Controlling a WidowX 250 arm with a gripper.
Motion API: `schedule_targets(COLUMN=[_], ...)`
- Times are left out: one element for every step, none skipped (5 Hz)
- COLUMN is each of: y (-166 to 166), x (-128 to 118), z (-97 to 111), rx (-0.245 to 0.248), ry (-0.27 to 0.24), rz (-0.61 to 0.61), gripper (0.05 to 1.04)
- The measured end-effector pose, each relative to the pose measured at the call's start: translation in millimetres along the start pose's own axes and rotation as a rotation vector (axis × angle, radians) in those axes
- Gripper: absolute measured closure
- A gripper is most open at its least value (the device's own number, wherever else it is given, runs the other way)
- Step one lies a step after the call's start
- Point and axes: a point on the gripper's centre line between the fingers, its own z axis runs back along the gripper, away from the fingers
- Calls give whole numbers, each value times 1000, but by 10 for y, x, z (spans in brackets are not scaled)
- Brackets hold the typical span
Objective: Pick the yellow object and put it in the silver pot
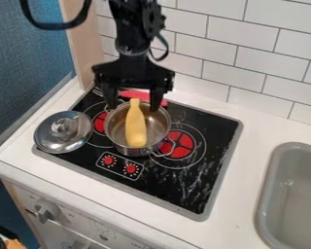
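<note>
From where I'm standing, the black arm drops down over the far side of the silver pot, with black cable looping off it higher up. Its gripper hangs fingers-down at the pot's far rim, the two fingers spread wide apart, one toward each side of the pot.

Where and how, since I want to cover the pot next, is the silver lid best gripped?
By the raised knob at its middle, I'd say, coming down from above: the lid lies knob-up beside the pot, and its low, round rim looks harder to pinch.
</note>
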Motion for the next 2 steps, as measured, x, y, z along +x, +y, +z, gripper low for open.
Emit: schedule_targets(y=[-443,-823], x=[230,295], z=[409,615], rx=[-72,-116], ry=[17,4], rz=[-137,-255], gripper=[83,83])
